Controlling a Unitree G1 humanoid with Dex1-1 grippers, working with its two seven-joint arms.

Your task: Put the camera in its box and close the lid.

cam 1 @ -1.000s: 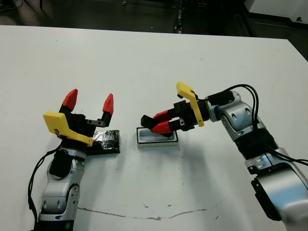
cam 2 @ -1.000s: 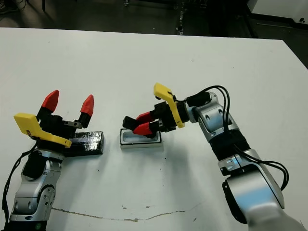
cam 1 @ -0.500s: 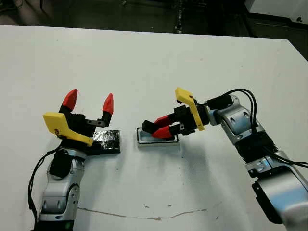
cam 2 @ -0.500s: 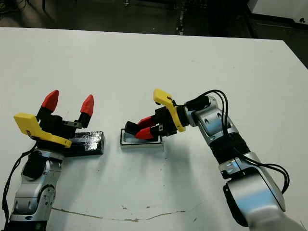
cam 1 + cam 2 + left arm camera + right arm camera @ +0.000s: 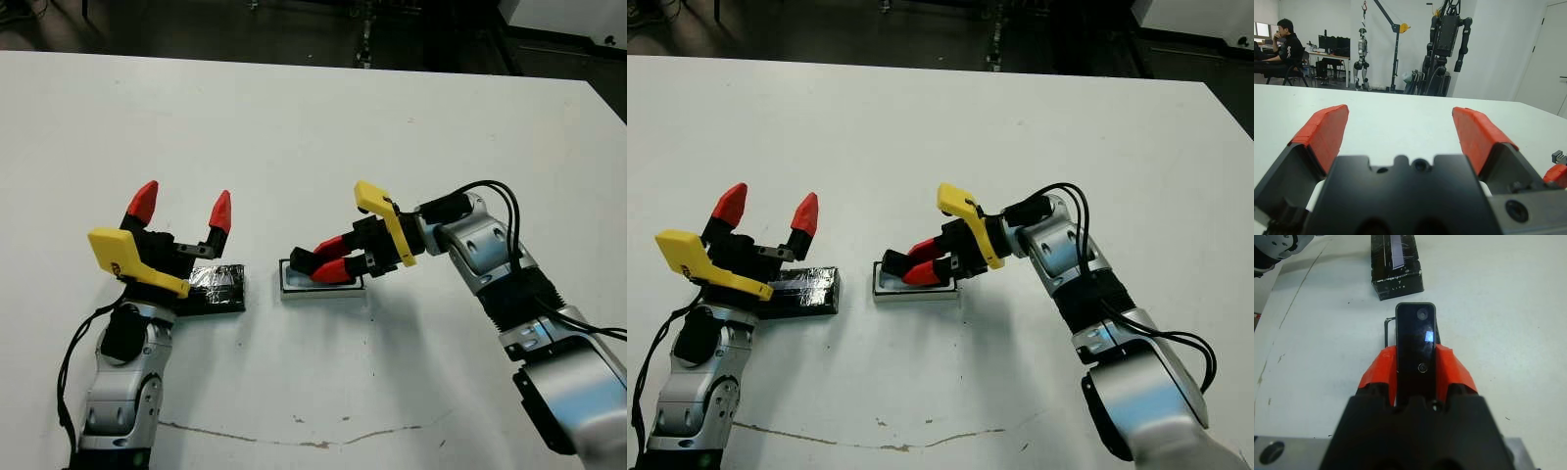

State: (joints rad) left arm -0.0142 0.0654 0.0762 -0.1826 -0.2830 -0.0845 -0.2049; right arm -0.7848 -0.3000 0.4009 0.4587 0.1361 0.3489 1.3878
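Note:
The camera [image 5: 1416,340], a slim black bar with a bluish glint, is held lengthwise between the red fingers of my right gripper [image 5: 329,259], which is shut on it. Its free end [image 5: 300,260] hangs tilted low over the box [image 5: 292,289], a small white-lined tray at the table's middle. Only a thin strip of the box's dark rim [image 5: 1387,331] shows beside the camera in the right wrist view. The lid [image 5: 219,287], a black slab with crinkled shiny tape, lies left of the box. Above the lid's left end, my left gripper [image 5: 182,206] stands open and holds nothing.
The white table [image 5: 313,127] stretches far behind the box, with its far edge against a dark floor. A thin crack-like line [image 5: 294,436] runs across the table near me. Beyond the table in the left wrist view, a person [image 5: 1283,41] sits at a desk and robot frames [image 5: 1447,44] stand.
My right gripper has lowered the camera closer to the box and eased it slightly inward. The left arm and the lid have not moved.

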